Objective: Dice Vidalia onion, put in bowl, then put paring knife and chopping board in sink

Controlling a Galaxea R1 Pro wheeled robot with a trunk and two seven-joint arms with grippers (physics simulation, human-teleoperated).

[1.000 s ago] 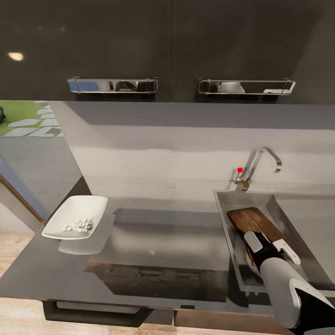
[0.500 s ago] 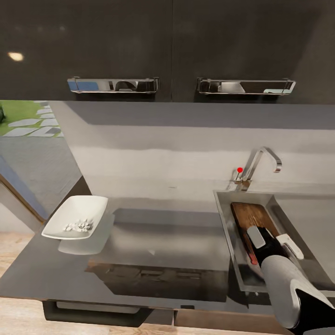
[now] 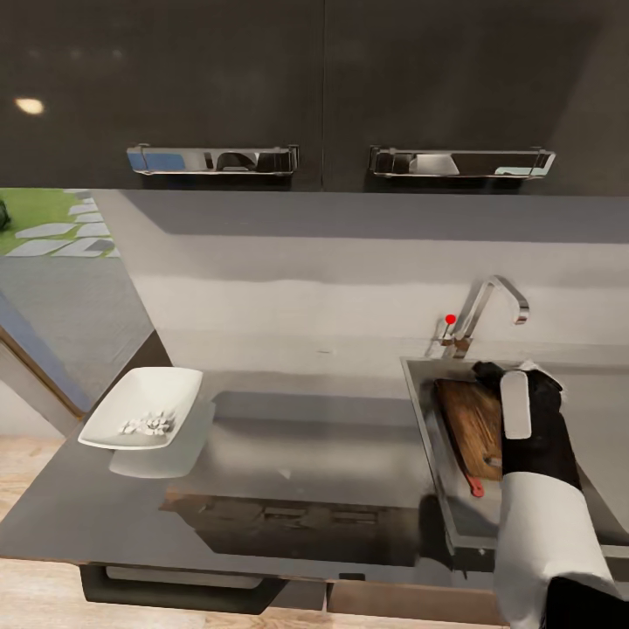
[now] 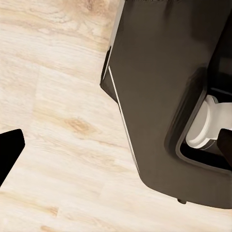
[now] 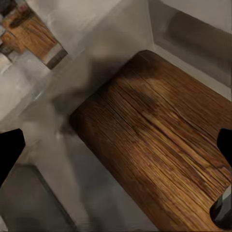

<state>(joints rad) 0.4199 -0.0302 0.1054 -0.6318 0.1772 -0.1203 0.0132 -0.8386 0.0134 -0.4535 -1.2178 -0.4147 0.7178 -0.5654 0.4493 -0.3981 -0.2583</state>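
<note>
Chopping board [image 3: 470, 421] lies in the sink [image 3: 425, 411], knife's red handle [image 3: 475, 486] beside it. Right claw [image 3: 517, 374] hovers above, fingers spread, empty (wrist view confirms). White diced bits in bowl [image 3: 144, 407] on surface [image 3: 306, 454].

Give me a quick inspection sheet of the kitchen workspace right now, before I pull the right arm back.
Surface: countertop glossy grey, reflecting the cabinets.
Job's things: chopping board lies in the sink; a red-handled tool, likely the paring knife, beside it in the basin; bowl on the countertop with pale diced onion.
Clutter: nothing seen.
Grippers: right gripper above the board, open; left gripper over wood floor, state unclear.
Cables: nothing seen.
Surroundings: tap, dark wall cabinets.
</note>
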